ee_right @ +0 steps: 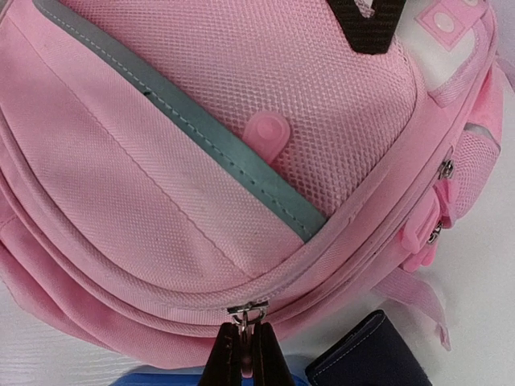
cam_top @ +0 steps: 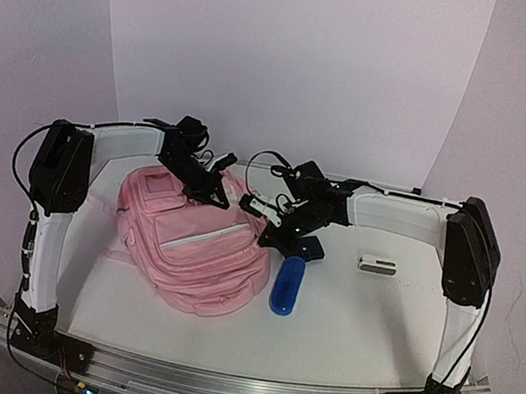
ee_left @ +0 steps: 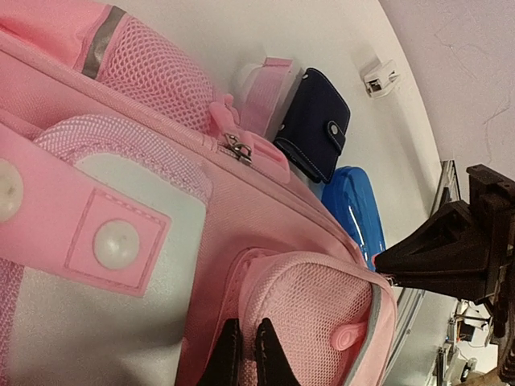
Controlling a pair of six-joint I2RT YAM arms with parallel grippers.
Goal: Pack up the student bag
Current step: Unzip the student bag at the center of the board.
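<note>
The smooth white bench (cam_top: 372, 330) carried a glossy blue oblong case (cam_top: 287, 287) beside the student bag (cam_top: 192, 246), which was soft pink weave with mesh pockets. The right gripper (ee_right: 245, 354) was pinched shut on the bag's metal zip pull (ee_right: 248, 310). The left gripper (ee_left: 248, 354) was closed against the fabric, with no hold discernible. A pale flat wall (cam_top: 291, 64) stood behind.

One student bag (cam_top: 192, 246) was in view, and one white table (cam_top: 370, 340). There was one dark blue wallet (ee_left: 315, 125), one blue case (cam_top: 287, 287) and one small white item (cam_top: 377, 266), too small to identify. There were two arms, the left arm (cam_top: 58, 188) and the right arm (cam_top: 466, 250). They carried two grippers, the left gripper (ee_left: 246, 350) and the right gripper (ee_right: 246, 354), with two fingers each.
</note>
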